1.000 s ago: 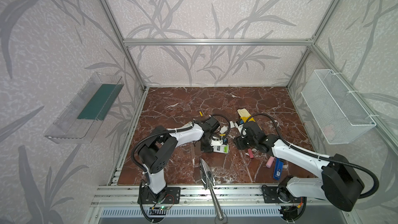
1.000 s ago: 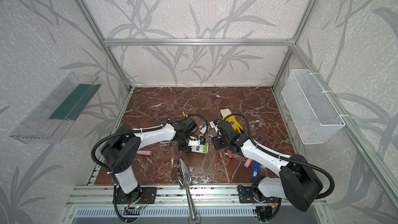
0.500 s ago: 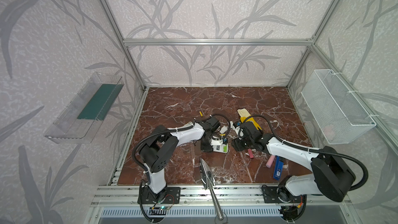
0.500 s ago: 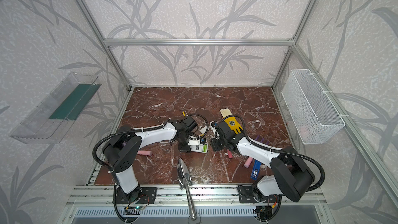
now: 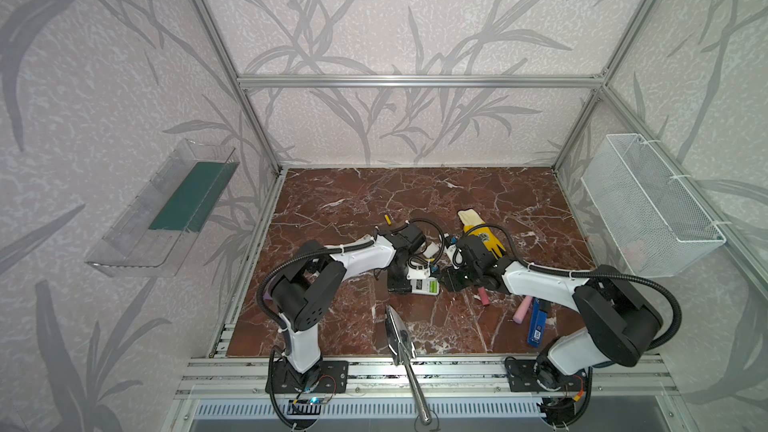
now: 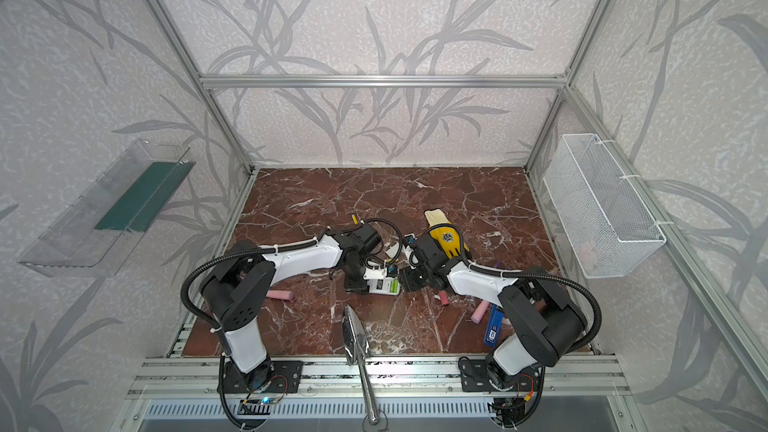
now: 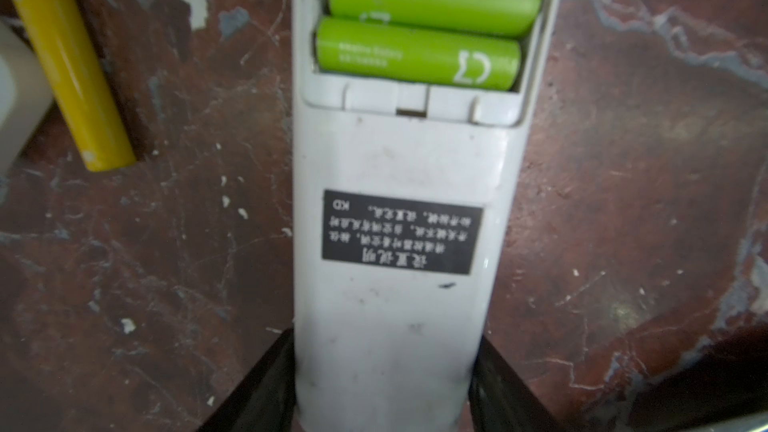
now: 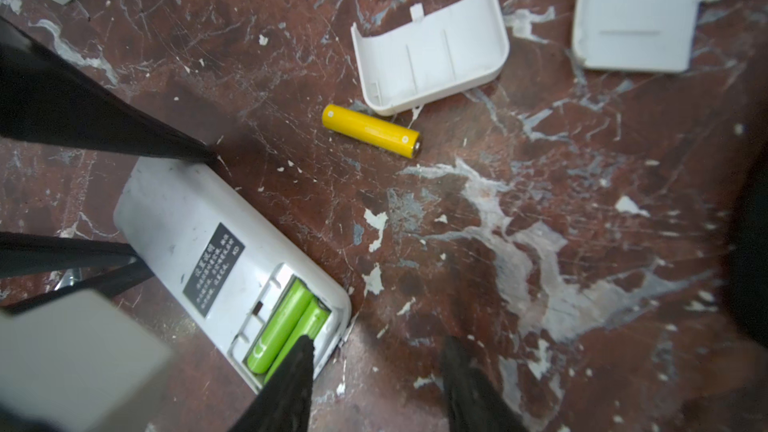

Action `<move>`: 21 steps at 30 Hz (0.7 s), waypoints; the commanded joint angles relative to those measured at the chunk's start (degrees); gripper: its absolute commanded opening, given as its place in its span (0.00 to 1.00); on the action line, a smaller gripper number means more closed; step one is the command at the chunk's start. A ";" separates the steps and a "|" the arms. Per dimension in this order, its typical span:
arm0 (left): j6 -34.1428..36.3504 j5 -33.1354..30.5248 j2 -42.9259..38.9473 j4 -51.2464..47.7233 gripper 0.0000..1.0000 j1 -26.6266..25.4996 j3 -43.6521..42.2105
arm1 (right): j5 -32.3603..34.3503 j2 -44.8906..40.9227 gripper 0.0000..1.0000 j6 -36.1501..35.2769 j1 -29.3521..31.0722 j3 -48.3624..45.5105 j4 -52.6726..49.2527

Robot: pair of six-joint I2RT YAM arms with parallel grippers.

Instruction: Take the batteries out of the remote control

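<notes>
Though partly behind right pincer (image 8: pixel 378 342), green batteries (image 8: pixel 286 317)

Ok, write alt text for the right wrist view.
A white remote lies back-up, two green batteries in its open compartment, one finger of the open right claw at the outer one. A yellow battery lies loose beside a detached white cover.

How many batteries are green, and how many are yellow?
Green batteries: 2, side by side in the open white remote.
Yellow batteries: 2, one loose near the remote, and a second yellow one farther back that looks like a battery.
Total: 4
</notes>
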 commanded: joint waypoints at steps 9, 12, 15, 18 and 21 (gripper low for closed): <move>-2.75 -5.87 -1.01 7.05 0.64 2.82 -4.15 | -5.56 4.15 0.46 -0.37 0.05 1.90 6.44; -3.72 -7.88 -1.19 10.09 0.65 3.25 -4.93 | -6.66 4.42 0.46 -0.60 0.05 1.85 7.29; -4.22 -9.09 -0.62 11.59 0.65 3.44 -4.89 | -8.42 5.31 0.46 -1.13 0.10 2.50 7.76; -4.20 -9.14 -0.72 11.79 0.65 3.41 -5.08 | -8.70 5.68 0.48 -1.28 0.08 2.57 8.71; -3.95 -8.74 -1.81 11.66 0.65 3.44 -6.14 | -7.65 5.51 0.52 -1.86 0.05 3.02 8.70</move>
